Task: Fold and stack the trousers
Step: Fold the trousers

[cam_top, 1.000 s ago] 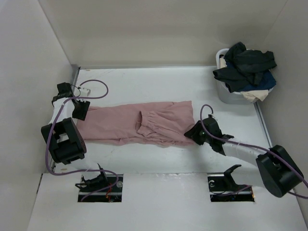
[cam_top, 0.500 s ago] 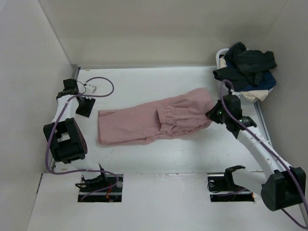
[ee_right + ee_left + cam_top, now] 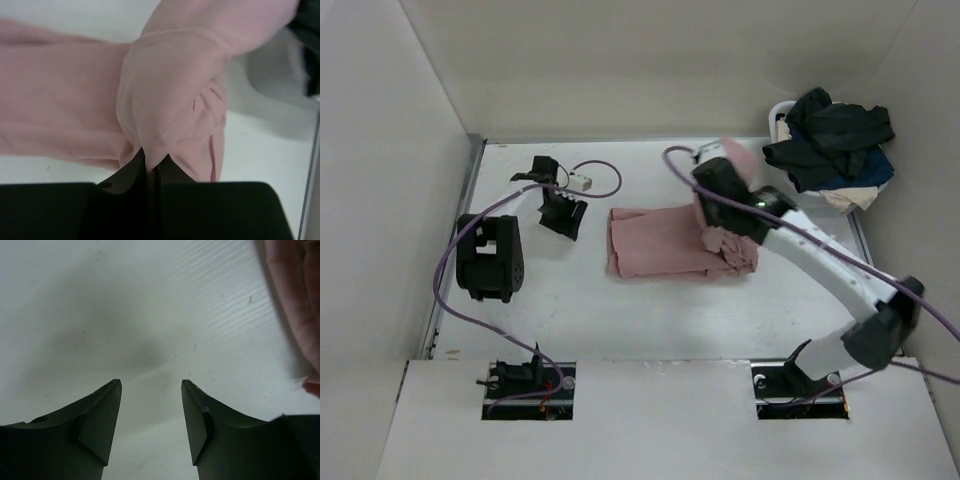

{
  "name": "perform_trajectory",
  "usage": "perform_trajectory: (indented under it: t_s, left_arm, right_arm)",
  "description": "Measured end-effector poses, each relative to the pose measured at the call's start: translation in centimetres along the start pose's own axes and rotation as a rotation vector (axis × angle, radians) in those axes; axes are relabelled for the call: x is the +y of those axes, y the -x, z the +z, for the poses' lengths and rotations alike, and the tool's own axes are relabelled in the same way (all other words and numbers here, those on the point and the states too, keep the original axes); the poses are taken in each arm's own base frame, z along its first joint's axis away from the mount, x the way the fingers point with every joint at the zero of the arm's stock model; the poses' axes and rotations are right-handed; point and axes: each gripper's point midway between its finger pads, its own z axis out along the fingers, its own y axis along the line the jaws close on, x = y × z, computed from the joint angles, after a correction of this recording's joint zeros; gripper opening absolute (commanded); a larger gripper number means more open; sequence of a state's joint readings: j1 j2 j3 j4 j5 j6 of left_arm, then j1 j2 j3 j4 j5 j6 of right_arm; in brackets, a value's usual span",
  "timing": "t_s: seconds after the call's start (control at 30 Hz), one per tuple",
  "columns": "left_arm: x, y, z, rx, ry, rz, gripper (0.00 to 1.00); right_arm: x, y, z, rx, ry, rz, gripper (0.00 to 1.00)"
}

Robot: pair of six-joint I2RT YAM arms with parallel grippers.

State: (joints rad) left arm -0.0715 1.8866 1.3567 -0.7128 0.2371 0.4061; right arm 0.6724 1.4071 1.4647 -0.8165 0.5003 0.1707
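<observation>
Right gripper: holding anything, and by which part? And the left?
The right gripper is shut on the trousers, pinching a bunched fold of fabric; the left gripper is open and empty.

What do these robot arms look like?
The right arm is a white tube between chunky black joint blocks; the left arm shows mostly black blocks. Purple cables loop along both. A tiny green light glows on the right one. The jaws are dark wedge-shaped fingers.

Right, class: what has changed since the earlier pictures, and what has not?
The right gripper, shut on the trousers, has carried their right end up and leftward over the rest, shortening the cloth. The left gripper, open, has left the cloth's left end and followed rightward. The basket of dark garments stayed put.
</observation>
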Motion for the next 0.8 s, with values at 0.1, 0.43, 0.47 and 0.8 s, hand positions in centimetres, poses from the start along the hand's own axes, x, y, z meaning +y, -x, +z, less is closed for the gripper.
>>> perform_trajectory:
  t_s: [0.1, 0.43, 0.47, 0.8]
  left_arm:
    - [-1.5, 1.1, 1.5, -0.003, -0.066, -0.039, 0.47]
    - [-5.5, 3.0, 3.8, 0.002, -0.185, -0.053, 0.36]
    - [-5.6, 3.1, 3.8, 0.001, -0.189, -0.057, 0.36]
    - [-4.9, 3.4, 3.8, -0.011, -0.211, -0.113, 0.38]
  right_arm:
    - [6.8, -1.8, 1.9, 0.067, 0.075, -0.182, 0.05]
    - [21.5, -3.4, 5.5, 0.100, 0.229, -0.458, 0.19]
    - [21.8, -3.6, 5.5, 0.103, 0.239, -0.459, 0.21]
    - [27.9, -3.3, 2.6, 0.034, 0.522, -0.417, 0.63]
